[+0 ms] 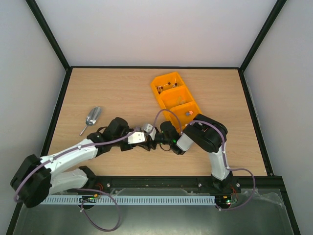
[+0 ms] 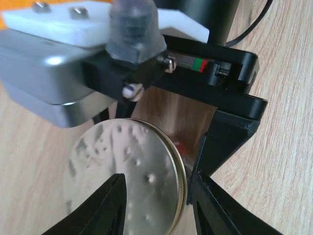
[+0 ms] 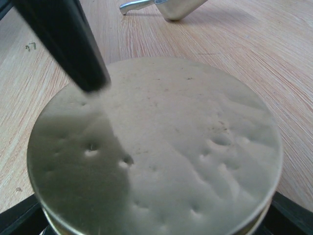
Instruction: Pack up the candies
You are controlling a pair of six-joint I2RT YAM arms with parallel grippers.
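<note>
The candies [image 1: 167, 87] lie as small dark and reddish bits in the far compartment of an orange bin [image 1: 157, 96]; a pink and white piece [image 1: 189, 113] lies in the near one. The round gold-rimmed lid [image 3: 161, 147] fills the right wrist view. My right gripper [image 3: 156, 226] has a finger at each side just under the lid, on the jar it caps; the jar is mostly hidden. My left gripper [image 2: 157, 185] straddles the lid [image 2: 132, 171], one finger [image 2: 105, 210] over its face and one [image 2: 217, 205] past its rim. A red bit [image 2: 179, 146] shows behind the lid. Both grippers [image 1: 146, 134] meet at the table's near middle.
A silver metal scoop [image 1: 92, 119] lies on the wooden table to the left of the arms; it also shows in the right wrist view [image 3: 166, 6]. The orange bin stands just behind the right arm [image 1: 208, 134]. Black frame rails border the table.
</note>
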